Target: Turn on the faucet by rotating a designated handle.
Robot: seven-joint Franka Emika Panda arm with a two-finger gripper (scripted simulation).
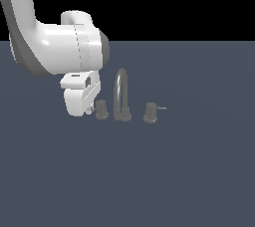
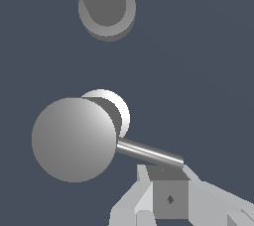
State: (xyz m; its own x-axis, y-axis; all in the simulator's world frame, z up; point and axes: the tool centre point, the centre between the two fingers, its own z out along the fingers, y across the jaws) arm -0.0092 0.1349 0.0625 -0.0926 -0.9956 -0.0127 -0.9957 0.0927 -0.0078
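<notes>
The faucet has a tall arched spout (image 1: 120, 94) with a knob on each side. The handle (image 1: 101, 110) is the knob on the exterior view's left; its lever rod is hidden there behind my gripper (image 1: 89, 107). In the wrist view the handle's round top (image 2: 74, 139) is close, and its shiny rod (image 2: 149, 153) runs out to my gripper (image 2: 161, 173). The fingertips (image 2: 170, 197) sit together with no gap, right at the rod's outer end and beside it, not around it. The spout base (image 2: 106, 7) lies beyond the knob.
The twin knob (image 1: 151, 113), with its rod pointing to the exterior view's right, stands on the other side of the spout. Everything rests on a flat dark blue-grey surface (image 1: 174, 171). My white arm (image 1: 55, 47) fills the upper left of the exterior view.
</notes>
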